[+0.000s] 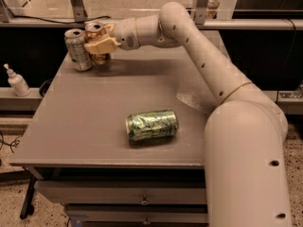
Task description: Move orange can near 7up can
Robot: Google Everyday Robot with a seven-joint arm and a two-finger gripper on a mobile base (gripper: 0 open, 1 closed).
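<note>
The orange can (96, 32) stands upright at the table's far left, held in my gripper (100, 44), whose tan fingers are shut around its body. The can's base is at or just above the table top. The 7up can (78, 49), silver-grey with a silver top, stands upright right beside it on the left, nearly touching. My arm reaches in from the right across the back of the table.
A bright green can (152, 125) lies on its side near the table's front middle. The grey table (80, 122) has drawers below its front edge. A white pump bottle (17, 80) stands on a ledge off the table's left side. A rail runs behind the table.
</note>
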